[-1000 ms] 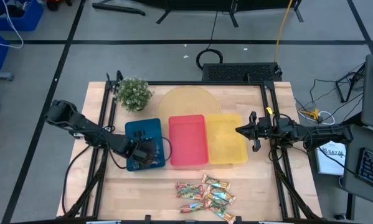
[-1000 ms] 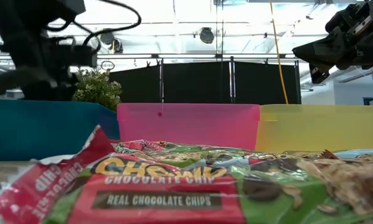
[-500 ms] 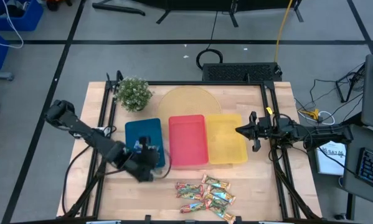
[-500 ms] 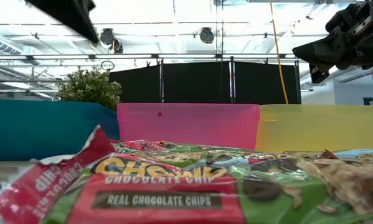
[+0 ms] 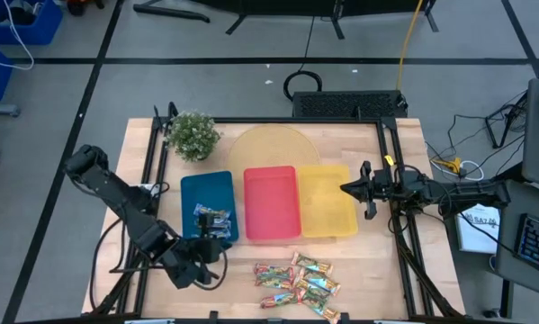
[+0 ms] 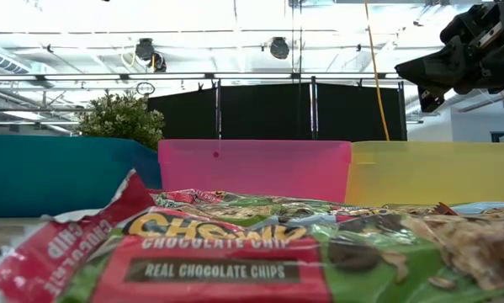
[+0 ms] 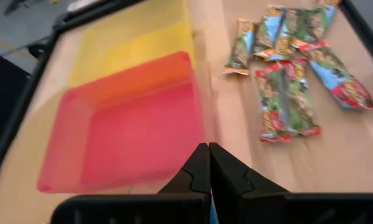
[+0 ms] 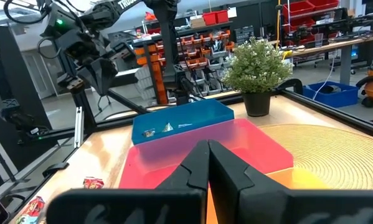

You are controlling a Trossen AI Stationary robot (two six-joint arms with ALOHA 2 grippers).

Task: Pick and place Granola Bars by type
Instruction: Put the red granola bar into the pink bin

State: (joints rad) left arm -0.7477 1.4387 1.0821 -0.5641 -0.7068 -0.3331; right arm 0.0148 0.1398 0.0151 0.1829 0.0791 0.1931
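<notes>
Near the table's front-left edge, the left gripper (image 5: pixel 217 253), fingers now together and empty, has left blue-silver bars (image 5: pixel 211 220) in the blue tray (image 5: pixel 192 188), freeing it for the loose bars (image 5: pixel 298 284)

A robotics lab or workshop is housing this rig. Shelving with red storage bins (image 8: pixel 218 15) is standing at 9 o'clock beyond the table, and blue bins (image 5: pixel 17 22) are sitting on the grey floor at 10 o'clock. Overhead lights (image 6: pixel 277 46) are hanging from an open industrial ceiling, and cables (image 5: pixel 462 166) are trailing at 3 o'clock.
</notes>
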